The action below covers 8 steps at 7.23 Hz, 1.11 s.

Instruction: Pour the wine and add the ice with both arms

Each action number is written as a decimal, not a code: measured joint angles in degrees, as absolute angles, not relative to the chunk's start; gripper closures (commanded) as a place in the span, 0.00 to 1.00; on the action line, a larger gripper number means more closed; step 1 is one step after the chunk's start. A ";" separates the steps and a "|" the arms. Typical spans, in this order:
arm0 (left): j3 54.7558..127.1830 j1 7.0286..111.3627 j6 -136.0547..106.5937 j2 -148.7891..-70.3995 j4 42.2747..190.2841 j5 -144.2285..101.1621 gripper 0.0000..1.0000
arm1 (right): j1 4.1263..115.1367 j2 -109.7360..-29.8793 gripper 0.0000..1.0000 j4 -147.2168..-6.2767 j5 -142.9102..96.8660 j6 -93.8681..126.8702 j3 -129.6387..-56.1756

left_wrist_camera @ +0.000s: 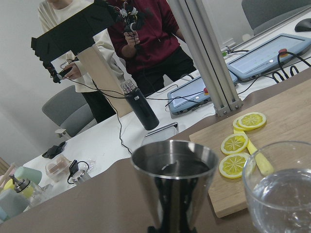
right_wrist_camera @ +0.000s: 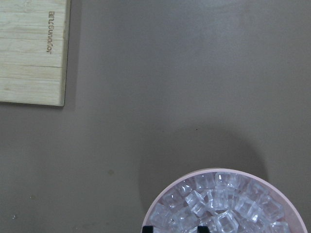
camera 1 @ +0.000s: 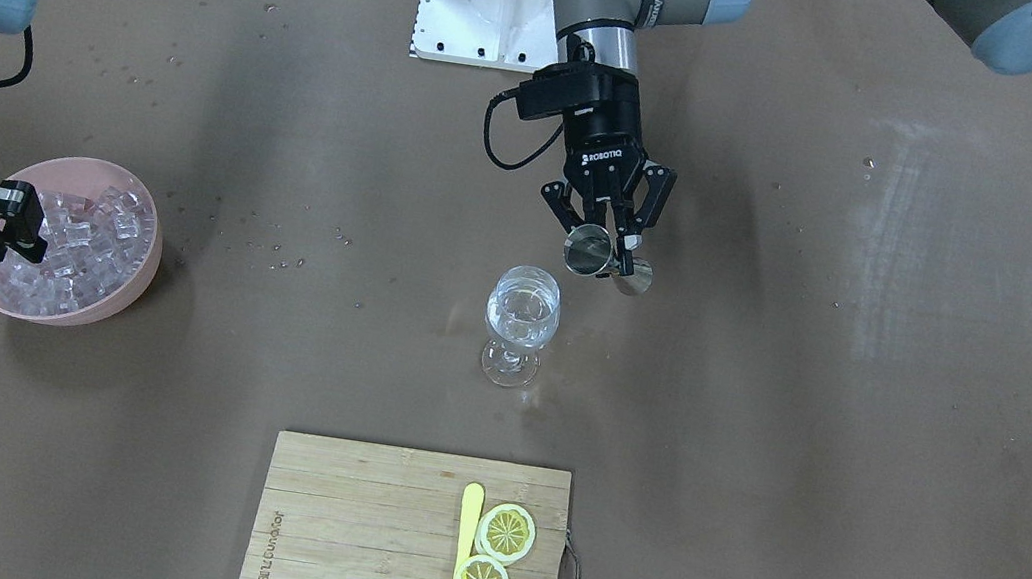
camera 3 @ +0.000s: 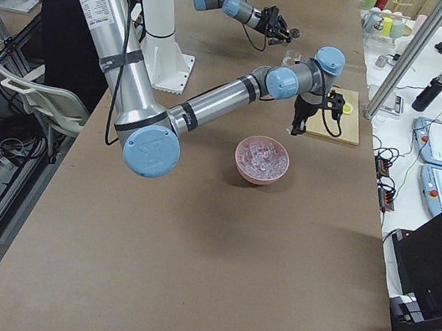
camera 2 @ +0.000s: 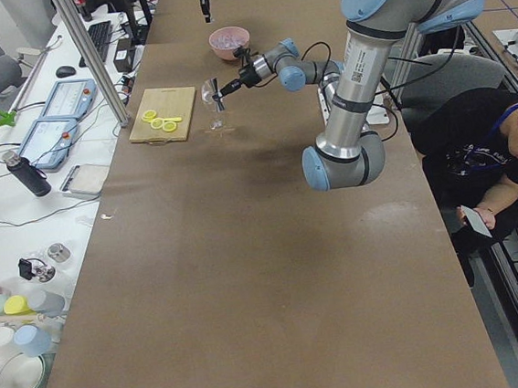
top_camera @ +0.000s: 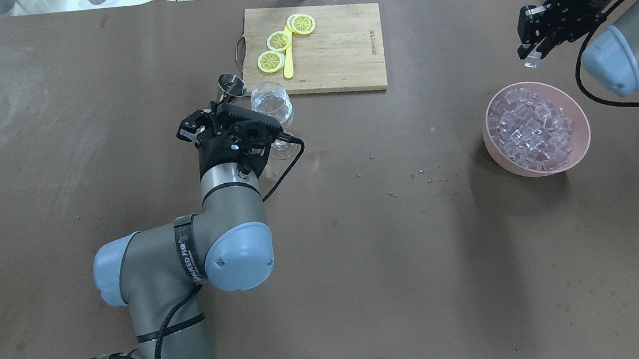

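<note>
My left gripper (camera 1: 605, 245) is shut on a steel double-ended jigger (camera 1: 587, 251), held just behind and above a stemmed wine glass (camera 1: 522, 316) with clear liquid in it. In the overhead view the jigger (top_camera: 231, 86) is left of the glass (top_camera: 271, 104). The left wrist view shows the jigger (left_wrist_camera: 175, 179) beside the glass rim (left_wrist_camera: 279, 194). My right gripper (top_camera: 533, 54) hovers over the far side of a pink bowl (top_camera: 527, 172) heaped with ice (top_camera: 532, 129) and pinches one clear cube. The right wrist view shows the ice (right_wrist_camera: 228, 204) below.
A bamboo cutting board (camera 1: 341, 528) with four lemon slices (camera 1: 506, 531) and a yellow stick lies beyond the glass. The white base block (camera 1: 476, 1) is at the robot's side. A seated operator (camera 2: 504, 161) is beside the table.
</note>
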<state>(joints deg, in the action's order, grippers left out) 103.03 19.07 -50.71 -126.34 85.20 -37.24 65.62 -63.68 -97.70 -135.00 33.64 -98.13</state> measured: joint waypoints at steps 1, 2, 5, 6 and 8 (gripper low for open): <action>102.32 19.07 -50.67 -127.02 84.51 -37.26 0.99 | 65.25 -63.16 1.00 -97.78 -134.93 33.69 -98.00; 101.61 19.08 -50.60 -127.68 83.34 -37.26 0.99 | 64.96 -62.77 1.00 -98.18 -134.87 33.77 -98.06; 100.51 19.22 -49.22 -129.82 79.02 -37.60 1.00 | 64.92 -62.62 1.00 -99.33 -134.80 33.84 -98.83; 100.32 19.28 -48.66 -130.29 78.52 -37.67 1.00 | 65.08 -62.72 1.00 -99.41 -134.68 33.80 -98.91; 100.21 19.42 -48.27 -130.92 76.33 -37.64 1.00 | 65.19 -62.59 1.00 -99.45 -134.45 33.74 -98.87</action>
<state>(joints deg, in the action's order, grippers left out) 100.21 19.42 -48.27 -130.92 76.33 -37.64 65.19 -62.59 -99.45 -134.45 33.74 -98.87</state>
